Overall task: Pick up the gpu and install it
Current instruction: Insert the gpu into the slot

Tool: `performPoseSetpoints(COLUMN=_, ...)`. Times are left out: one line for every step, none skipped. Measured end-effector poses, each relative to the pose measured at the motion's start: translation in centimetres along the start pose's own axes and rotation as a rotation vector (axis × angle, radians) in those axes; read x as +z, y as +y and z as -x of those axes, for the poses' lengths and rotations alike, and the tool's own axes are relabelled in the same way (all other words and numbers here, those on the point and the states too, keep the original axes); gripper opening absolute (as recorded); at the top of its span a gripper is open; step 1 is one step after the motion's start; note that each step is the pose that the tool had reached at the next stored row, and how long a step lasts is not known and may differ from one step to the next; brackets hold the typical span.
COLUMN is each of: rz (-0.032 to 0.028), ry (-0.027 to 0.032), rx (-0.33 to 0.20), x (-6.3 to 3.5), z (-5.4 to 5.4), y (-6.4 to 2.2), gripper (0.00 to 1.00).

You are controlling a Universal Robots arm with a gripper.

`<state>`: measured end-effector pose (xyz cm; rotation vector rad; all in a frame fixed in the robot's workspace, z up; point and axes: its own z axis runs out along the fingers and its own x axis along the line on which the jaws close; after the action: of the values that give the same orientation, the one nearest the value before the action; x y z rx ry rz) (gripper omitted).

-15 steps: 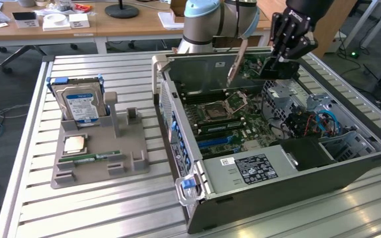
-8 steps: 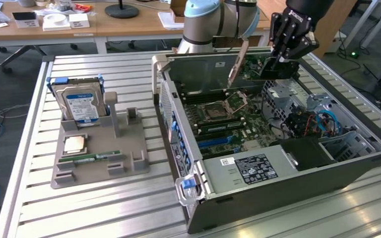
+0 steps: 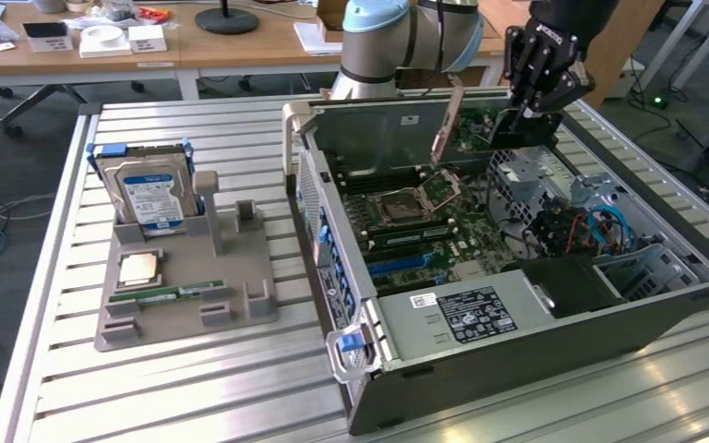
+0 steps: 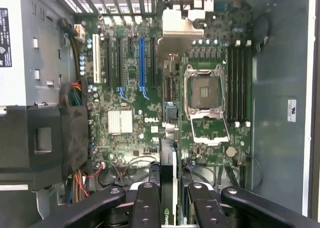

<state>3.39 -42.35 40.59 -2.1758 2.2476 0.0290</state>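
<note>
The black two-fingered gripper [image 3: 534, 103] is clamped narrowly on the gpu [image 3: 502, 137], a flat green card with a black face and a silvery end bracket. It hangs upright above the green motherboard [image 4: 130, 123] inside the open grey computer case [image 3: 552, 351]. The risk I judge is that a slightly tilted card misses the long blue slot [image 4: 141, 62] and scrapes its neighbours. Its bracket could also catch the case's rear wall.

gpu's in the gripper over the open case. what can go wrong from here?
1. The gpu, held in the gripper, sits off line from the blue slot. A skewed descent may strike the open CPU socket.
2. Its metal bracket might catch the case wall.
3. Loose cables near the card could snag it.
</note>
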Motion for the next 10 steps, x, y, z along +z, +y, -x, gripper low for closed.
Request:
performPoseSetpoints(rz=-0.0038, ry=0.0, rx=0.0, x=0.02, z=0.0, y=0.1, gripper=0.26)
performPoseSetpoints(rz=-0.006, ry=0.0001, rx=0.0, x=0.04, z=-0.01, y=0.17, gripper=0.26)
performPoseSetpoints(rz=-0.0064, ry=0.0001, rx=0.0, x=0.05, z=-0.01, y=0.21, gripper=0.26)
performPoseSetpoints(rz=-0.0067, ry=-0.0001, rx=0.0, x=0.08, z=-0.01, y=0.26, gripper=0.26)
performPoseSetpoints(rz=-0.007, ry=-0.0001, rx=0.0, x=0.12, z=-0.01, y=0.31, gripper=0.26)
performPoseSetpoints(rz=-0.007, ry=0.0, rx=0.0, x=0.18, z=-0.01, y=0.38, gripper=0.26)
performPoseSetpoints(rz=-0.007, ry=0.0002, rx=0.0, x=0.25, z=-0.01, y=0.44, gripper=0.26)
performPoseSetpoints(rz=-0.007, ry=0.0002, rx=0.0, x=0.34, z=-0.02, y=0.51, gripper=0.26)
performPoseSetpoints(rz=-0.0071, ry=0.0, rx=0.0, x=0.44, z=-0.03, y=0.56, gripper=0.26)
performPoseSetpoints(rz=-0.007, ry=0.0001, rx=0.0, x=0.52, z=-0.03, y=0.61, gripper=0.26)
